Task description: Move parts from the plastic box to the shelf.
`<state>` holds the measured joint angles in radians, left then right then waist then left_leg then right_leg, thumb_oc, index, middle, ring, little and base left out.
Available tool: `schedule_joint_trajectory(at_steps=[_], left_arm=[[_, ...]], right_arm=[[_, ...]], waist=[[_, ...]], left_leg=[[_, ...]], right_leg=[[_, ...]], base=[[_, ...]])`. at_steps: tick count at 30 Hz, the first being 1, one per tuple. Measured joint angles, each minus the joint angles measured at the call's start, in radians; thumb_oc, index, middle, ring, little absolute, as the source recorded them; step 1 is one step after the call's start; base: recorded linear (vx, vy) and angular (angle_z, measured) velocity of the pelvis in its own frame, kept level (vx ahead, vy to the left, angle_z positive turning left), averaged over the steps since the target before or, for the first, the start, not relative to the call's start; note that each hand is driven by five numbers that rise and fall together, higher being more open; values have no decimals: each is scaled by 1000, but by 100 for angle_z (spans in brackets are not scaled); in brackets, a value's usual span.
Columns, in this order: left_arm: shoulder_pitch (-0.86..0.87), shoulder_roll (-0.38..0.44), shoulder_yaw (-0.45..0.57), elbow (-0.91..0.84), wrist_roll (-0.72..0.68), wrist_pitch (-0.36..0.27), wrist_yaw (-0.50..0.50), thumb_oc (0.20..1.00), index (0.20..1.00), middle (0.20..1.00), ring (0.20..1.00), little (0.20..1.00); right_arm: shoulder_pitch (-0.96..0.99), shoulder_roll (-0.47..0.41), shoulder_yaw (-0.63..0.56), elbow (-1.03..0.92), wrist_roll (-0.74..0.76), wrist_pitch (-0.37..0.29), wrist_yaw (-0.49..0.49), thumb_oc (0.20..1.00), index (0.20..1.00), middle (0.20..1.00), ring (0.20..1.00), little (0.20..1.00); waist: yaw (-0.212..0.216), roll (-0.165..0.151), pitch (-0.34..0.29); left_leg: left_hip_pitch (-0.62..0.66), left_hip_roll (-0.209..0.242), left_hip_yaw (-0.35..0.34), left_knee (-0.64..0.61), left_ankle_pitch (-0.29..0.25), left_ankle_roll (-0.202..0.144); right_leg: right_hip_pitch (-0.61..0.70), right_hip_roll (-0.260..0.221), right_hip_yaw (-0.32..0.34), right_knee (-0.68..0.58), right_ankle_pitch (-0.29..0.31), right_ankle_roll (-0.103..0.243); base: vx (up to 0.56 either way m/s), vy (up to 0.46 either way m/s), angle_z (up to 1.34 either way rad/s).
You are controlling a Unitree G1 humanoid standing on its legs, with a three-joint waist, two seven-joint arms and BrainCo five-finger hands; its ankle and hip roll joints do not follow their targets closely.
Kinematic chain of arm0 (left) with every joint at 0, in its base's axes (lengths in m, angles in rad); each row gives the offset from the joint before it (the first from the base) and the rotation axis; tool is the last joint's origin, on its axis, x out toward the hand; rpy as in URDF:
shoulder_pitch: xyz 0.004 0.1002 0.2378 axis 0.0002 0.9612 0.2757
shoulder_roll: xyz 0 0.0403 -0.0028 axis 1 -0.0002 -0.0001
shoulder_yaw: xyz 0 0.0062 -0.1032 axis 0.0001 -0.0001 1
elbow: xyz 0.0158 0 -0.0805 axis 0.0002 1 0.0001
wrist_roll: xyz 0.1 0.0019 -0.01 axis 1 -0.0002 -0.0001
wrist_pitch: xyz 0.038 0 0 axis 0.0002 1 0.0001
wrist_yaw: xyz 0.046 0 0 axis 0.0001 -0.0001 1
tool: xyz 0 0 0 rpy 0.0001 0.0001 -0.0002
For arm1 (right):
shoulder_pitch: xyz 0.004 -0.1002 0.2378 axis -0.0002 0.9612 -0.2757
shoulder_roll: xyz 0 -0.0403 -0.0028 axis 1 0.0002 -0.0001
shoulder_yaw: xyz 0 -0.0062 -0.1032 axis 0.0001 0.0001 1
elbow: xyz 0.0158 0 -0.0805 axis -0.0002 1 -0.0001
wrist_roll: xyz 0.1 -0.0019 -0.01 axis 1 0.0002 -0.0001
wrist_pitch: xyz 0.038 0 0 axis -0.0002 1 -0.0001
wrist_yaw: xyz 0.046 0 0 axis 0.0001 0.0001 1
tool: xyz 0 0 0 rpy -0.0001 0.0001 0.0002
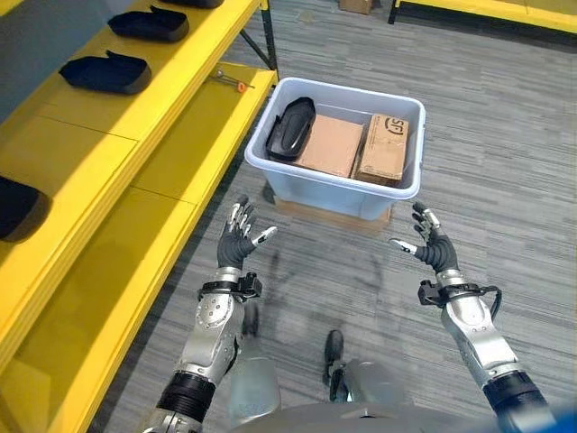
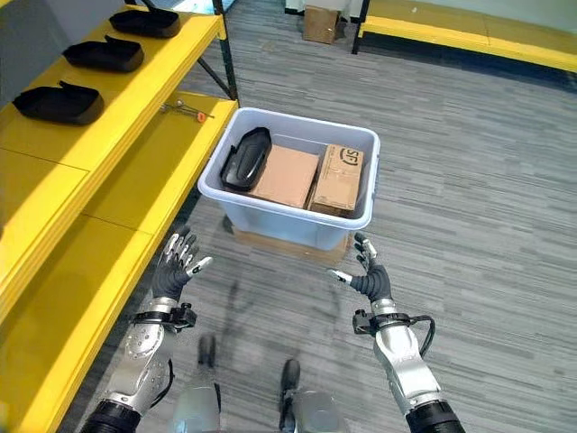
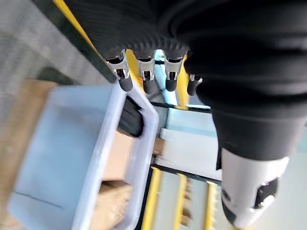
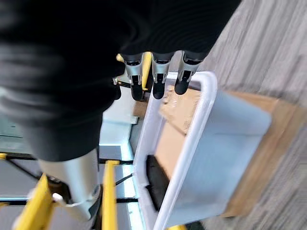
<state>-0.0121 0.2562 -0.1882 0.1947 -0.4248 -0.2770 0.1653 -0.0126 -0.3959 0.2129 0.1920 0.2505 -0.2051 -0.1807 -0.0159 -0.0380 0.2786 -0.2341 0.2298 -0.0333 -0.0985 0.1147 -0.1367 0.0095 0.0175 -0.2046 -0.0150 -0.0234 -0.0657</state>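
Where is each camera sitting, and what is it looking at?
Left eye view: on the head, looking down at the plastic box, yellow shelf, left hand and right hand, both open.
Right eye view: beside it, same scene.
Left wrist view: along the left hand's fingers toward the box.
Right wrist view: along the right hand's fingers toward the box.
Shared: all four show the box, a black part and cardboard boxes inside.

Plastic box [image 1: 347, 185] open-topped; black part [image 1: 290, 128] beside two cardboard boxes [image 1: 356, 146] crowding inside. Yellow shelf [image 1: 108, 171] on left, bare stretches between black parts.
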Motion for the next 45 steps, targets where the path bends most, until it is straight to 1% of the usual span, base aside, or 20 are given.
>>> schedule_joint_trajectory(at_steps=[2,3,4,8,10,13,16,18,19,21,24,26,30,33,35,39,40,42,44,45], left_arm=[[-10,-12,-3,-4,1,-1,2,1000,1000,1000,1000,1000],[-3,-9,3,-26,1,-3,12,1000,1000,1000,1000,1000],[-9,-11,0,-48,1,-11,15,1000,1000,1000,1000,1000],[-131,29,-3,-55,2,-23,31,1000,1000,1000,1000,1000],[-132,38,2,-54,2,-23,44,1000,1000,1000,1000,1000],[-116,41,-1,-54,2,-22,61,1000,1000,1000,1000,1000],[-103,51,-4,-50,3,-18,75,1000,1000,1000,1000,1000],[-87,62,-7,-52,4,-17,74,1000,1000,1000,1000,1000],[-76,58,-6,-55,4,-18,75,1000,1000,1000,1000,1000],[-74,68,11,-52,4,-15,81,1000,1000,1000,1000,1000],[-91,62,0,-51,4,-13,80,1000,1000,1000,1000,1000],[-92,56,2,-43,5,-13,81,1000,1000,1000,1000,1000],[-70,35,3,-44,6,-13,82,1000,1000,1000,1000,1000],[-63,27,5,-55,6,-16,82,1000,1000,1000,1000,1000],[-74,15,-4,-52,5,-15,80,1000,1000,1000,1000,1000],[-111,-9,-11,-54,4,-16,74,1000,1000,1000,1000,1000],[-109,-9,-9,-49,2,-16,72,1000,1000,1000,1000,1000],[-103,-11,-9,-51,1,-16,73,1000,1000,1000,1000,1000],[-84,-7,-8,-50,-1,-18,73,1000,1000,1000,1000,1000],[-99,-4,-5,-51,-2,-19,73,1000,1000,1000,1000,1000]], right_arm=[[14,-2,-2,-4,-1,1,-2,1000,1000,1000,1000,1000],[1,0,6,-14,-1,2,0,1000,1000,1000,1000,1000],[-13,-7,16,-47,-10,-6,6,1000,1000,1000,1000,1000],[1,52,34,-37,-5,-5,-2,1000,1000,1000,1000,1000],[-8,71,48,-36,-4,3,7,1000,1000,1000,1000,1000],[-22,73,48,-37,-2,5,12,1000,1000,1000,1000,1000],[-60,73,51,-39,-3,10,10,1000,1000,1000,1000,1000],[-60,72,63,-40,-3,12,10,1000,1000,1000,1000,1000],[-59,70,72,-46,-5,13,13,1000,1000,1000,1000,1000],[-63,72,73,-65,-9,11,17,1000,1000,1000,1000,1000],[-71,70,70,-61,-9,14,8,1000,1000,1000,1000,1000],[-76,72,71,-53,-10,14,-2,1000,1000,1000,1000,1000],[-72,68,71,-41,-12,14,-1,1000,1000,1000,1000,1000],[-118,60,70,-32,-11,14,-1,1000,1000,1000,1000,1000],[-141,50,69,-27,-10,12,-9,1000,1000,1000,1000,1000],[-149,17,51,-17,-9,8,-24,1000,1000,1000,1000,1000],[-149,19,47,-6,-8,1,-23,1000,1000,1000,1000,1000],[-136,22,44,2,-7,1,-22,1000,1000,1000,1000,1000],[-133,24,44,4,-7,-1,-24,1000,1000,1000,1000,1000],[-133,24,42,4,-7,-1,-27,1000,1000,1000,1000,1000]], waist=[[-17,25,-10],[-8,35,-6],[12,90,-11],[-3,49,-8],[6,42,-4],[13,33,-1],[14,27,-1],[5,21,9],[12,12,14],[-1,18,21],[-24,7,28],[-33,9,29],[-22,0,23],[-18,17,14],[-29,16,14],[-35,16,11],[-35,13,15],[-26,1,19],[-20,-7,25],[-23,-25,35]], left_leg=[[20,-30,55,9,15,2],[44,-58,40,36,7,17],[137,-105,-14,43,25,68],[144,-254,51,59,-16,154],[143,-290,65,79,-43,176],[136,-320,57,118,-76,200],[134,-330,81,148,-101,235],[168,-343,91,153,-120,262],[191,-349,100,135,-143,274],[187,-335,115,129,-130,268],[193,-337,138,118,-134,259],[197,-339,131,116,-140,251],[255,-340,119,105,-161,216],[252,-297,104,105,-173,179],[251,-262,92,116,-165,142],[199,-220,76,198,-170,125],[138,-211,73,326,-186,84],[12,-199,74,594,-174,46],[-76,-194,-3,732,-156,25],[-98,-146,-7,665,-156,27]], right_leg=[[44,3,31,-39,4,32],[57,-6,75,-43,9,45],[53,-16,159,-13,-1,79],[-4,-184,163,105,-70,158],[-15,-220,163,141,-83,179],[-57,-251,164,255,-102,199],[-228,-280,164,578,-79,191],[-276,-318,126,697,-38,191],[-308,-322,93,734,-79,197],[-353,-281,47,664,-132,187],[-363,-259,-64,353,-64,180],[-352,-237,6,163,26,215],[-236,-220,26,80,128,187],[-199,-167,16,5,185,129],[-169,-134,-8,-23,179,105],[-157,-98,-45,-30,149,65],[-163,-84,-53,-8,114,44],[-165,-99,-56,33,81,20],[-159,-88,-54,49,54,-6],[-157,-89,-63,47,53,-5]], base=[[237,348,-28],[304,396,-164],[346,474,-156],[182,329,-46],[107,204,-6],[91,222,15],[114,256,-15],[183,174,-21],[145,80,-62],[122,-5,-33],[175,-90,-10],[154,-105,5],[109,-143,22],[108,-210,9],[81,-196,17],[64,-143,28],[51,-142,17],[50,-57,9],[145,89,-2],[230,262,13]])
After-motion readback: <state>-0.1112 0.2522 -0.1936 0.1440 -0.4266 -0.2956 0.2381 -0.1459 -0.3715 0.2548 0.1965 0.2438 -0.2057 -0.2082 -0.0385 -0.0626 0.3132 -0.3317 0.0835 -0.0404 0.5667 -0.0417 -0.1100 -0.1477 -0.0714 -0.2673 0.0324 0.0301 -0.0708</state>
